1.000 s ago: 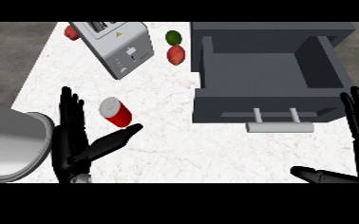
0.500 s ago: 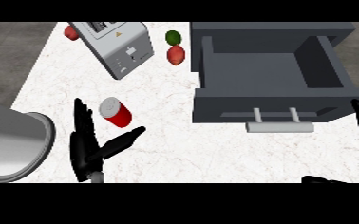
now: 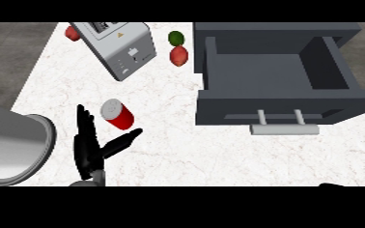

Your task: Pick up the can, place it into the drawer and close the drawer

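Closing on the can (image 3: 118, 114) is the step in hand, I judge: the left hand (image 3: 91, 147) is open, fingers straight and thumb splayed toward two o'clock, with the red can standing upright on the surface (image 3: 178, 140) just at its one o'clock, so it should slide in and wrap the red side wall, not the silver lid. Only a dark sliver of the right hand (image 3: 335, 185) shows at five o'clock, so I cannot tell its state, while the open drawer (image 3: 274, 67) waits at three o'clock. No brand reads on the can; the grey appliance (image 3: 118, 46) at eleven o'clock carries a small yellow triangle mark, its writing probably too small to read.
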{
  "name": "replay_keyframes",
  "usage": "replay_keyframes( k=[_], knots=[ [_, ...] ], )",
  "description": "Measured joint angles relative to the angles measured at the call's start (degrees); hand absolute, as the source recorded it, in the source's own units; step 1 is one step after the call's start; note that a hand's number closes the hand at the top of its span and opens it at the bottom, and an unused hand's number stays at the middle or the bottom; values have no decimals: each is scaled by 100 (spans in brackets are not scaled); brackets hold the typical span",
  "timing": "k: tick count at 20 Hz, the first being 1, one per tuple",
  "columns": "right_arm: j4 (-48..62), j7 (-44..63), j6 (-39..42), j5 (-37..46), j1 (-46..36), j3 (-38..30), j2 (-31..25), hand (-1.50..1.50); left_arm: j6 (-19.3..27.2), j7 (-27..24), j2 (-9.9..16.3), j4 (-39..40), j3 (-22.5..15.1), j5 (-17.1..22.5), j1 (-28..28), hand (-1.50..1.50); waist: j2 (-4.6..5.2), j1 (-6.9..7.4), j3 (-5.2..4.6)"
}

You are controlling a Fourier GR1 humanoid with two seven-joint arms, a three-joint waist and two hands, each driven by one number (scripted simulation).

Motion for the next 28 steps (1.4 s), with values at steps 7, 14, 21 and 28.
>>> replay_keyframes(
  k=[7, 14, 21, 28],
  knots=[
    [-99, 88, 43, 42, -24, -62, 49, -150, -210, -826, -35, 1242, 402, 546, -542, -150, 2, -8, -1],
    [-93, 233, 96, -6, -184, -164, 30, -150, -522, -1450, 47, 2285, 831, 858, -999, -150, 1, -6, -1],
    [-242, 554, 129, -45, -317, -290, -78, -150, -942, -1917, 140, 3252, 1145, 963, -1604, -150, 5, -12, 0],
    [-183, 402, 184, -20, -319, -318, -14, -150, -1624, -2111, 332, 4129, 1225, 949, -2194, 150, 10, -30, 0]
  ],
)
